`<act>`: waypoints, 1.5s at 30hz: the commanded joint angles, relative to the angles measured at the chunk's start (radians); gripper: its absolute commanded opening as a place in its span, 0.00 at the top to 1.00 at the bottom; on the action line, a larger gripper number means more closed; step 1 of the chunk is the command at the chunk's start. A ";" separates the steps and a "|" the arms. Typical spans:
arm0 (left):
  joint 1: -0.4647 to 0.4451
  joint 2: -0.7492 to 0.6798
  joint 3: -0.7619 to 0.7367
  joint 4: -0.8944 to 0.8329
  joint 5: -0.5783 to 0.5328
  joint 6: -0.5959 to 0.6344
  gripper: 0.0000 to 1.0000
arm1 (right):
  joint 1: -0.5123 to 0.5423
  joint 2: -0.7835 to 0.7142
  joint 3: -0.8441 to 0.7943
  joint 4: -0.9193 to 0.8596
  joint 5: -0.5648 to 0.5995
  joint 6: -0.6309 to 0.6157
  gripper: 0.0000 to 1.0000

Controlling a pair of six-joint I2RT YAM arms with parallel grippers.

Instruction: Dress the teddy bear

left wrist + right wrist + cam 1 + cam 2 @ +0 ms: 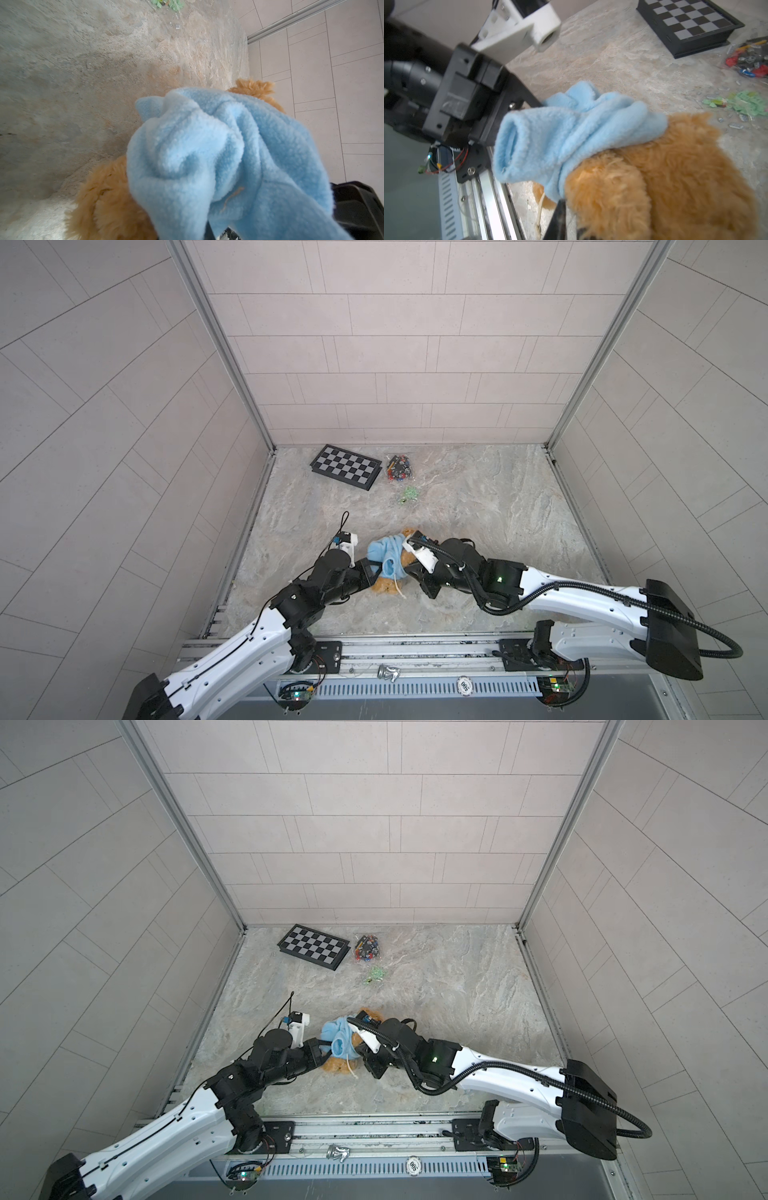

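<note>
The golden-brown teddy bear [384,585] [336,1065] lies near the table's front middle in both top views. A light blue hoodie [384,553] [338,1038] is bunched over its upper body. My left gripper [374,566] comes in from the left, shut on the hoodie [228,155]; the fabric hides its jaws in the left wrist view, with bear fur [108,197] beside it. My right gripper [409,568] [571,224] comes in from the right, open at the fur of the bear [675,176], just below the hoodie's open sleeve [517,145].
A folded chessboard [345,467] lies at the back left. Next to it are a bag of coloured pieces [400,467] and scattered green bits [409,493]. A metal rail [415,649] runs along the front edge. Tiled walls close in three sides.
</note>
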 commanded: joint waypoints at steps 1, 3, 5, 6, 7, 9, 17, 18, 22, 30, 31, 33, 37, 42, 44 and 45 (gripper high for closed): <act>0.002 -0.018 -0.014 0.087 0.051 0.012 1.00 | -0.025 -0.051 -0.060 0.098 0.058 0.078 0.95; 0.001 -0.013 -0.016 0.095 0.060 0.014 1.00 | -0.031 -0.068 -0.086 0.125 0.051 0.087 0.99; 0.002 -0.003 -0.020 0.124 0.076 0.012 1.00 | -0.033 -0.058 -0.094 0.134 0.034 0.081 1.00; 0.001 0.003 -0.017 0.129 0.080 0.013 1.00 | -0.036 -0.049 -0.095 0.139 0.025 0.081 1.00; 0.001 0.011 -0.012 0.132 0.084 0.018 1.00 | -0.038 -0.036 -0.101 0.162 0.006 0.083 0.98; 0.001 0.019 -0.008 0.143 0.089 0.017 1.00 | -0.050 -0.004 -0.112 0.214 -0.053 0.098 0.94; -0.002 0.024 -0.003 0.191 0.109 -0.004 1.00 | -0.056 0.104 -0.111 0.321 -0.155 0.097 0.76; -0.005 0.028 -0.003 0.198 0.112 -0.006 1.00 | -0.057 0.123 -0.110 0.341 -0.166 0.099 0.75; -0.017 0.050 0.003 0.222 0.112 -0.006 1.00 | -0.062 0.201 -0.096 0.398 -0.199 0.109 0.74; -0.018 0.050 -0.018 0.234 0.099 -0.012 1.00 | -0.071 0.156 -0.162 0.501 -0.239 0.125 0.82; -0.016 0.049 -0.019 0.230 0.095 -0.010 1.00 | -0.074 0.145 -0.164 0.500 -0.251 0.128 0.78; -0.014 0.049 -0.023 0.232 0.096 -0.006 1.00 | -0.085 0.125 -0.168 0.468 -0.255 0.129 0.73; -0.011 0.034 -0.029 0.206 0.095 0.010 1.00 | -0.133 0.123 -0.210 0.487 -0.207 0.195 0.69; -0.008 0.026 -0.038 0.179 0.099 0.036 1.00 | -0.166 0.195 -0.205 0.585 -0.212 0.269 0.77; -0.008 0.022 -0.044 0.171 0.096 0.041 1.00 | -0.163 0.235 -0.191 0.622 -0.243 0.290 0.90; -0.008 0.015 -0.049 0.171 0.090 0.043 1.00 | -0.162 0.248 -0.187 0.642 -0.257 0.301 0.96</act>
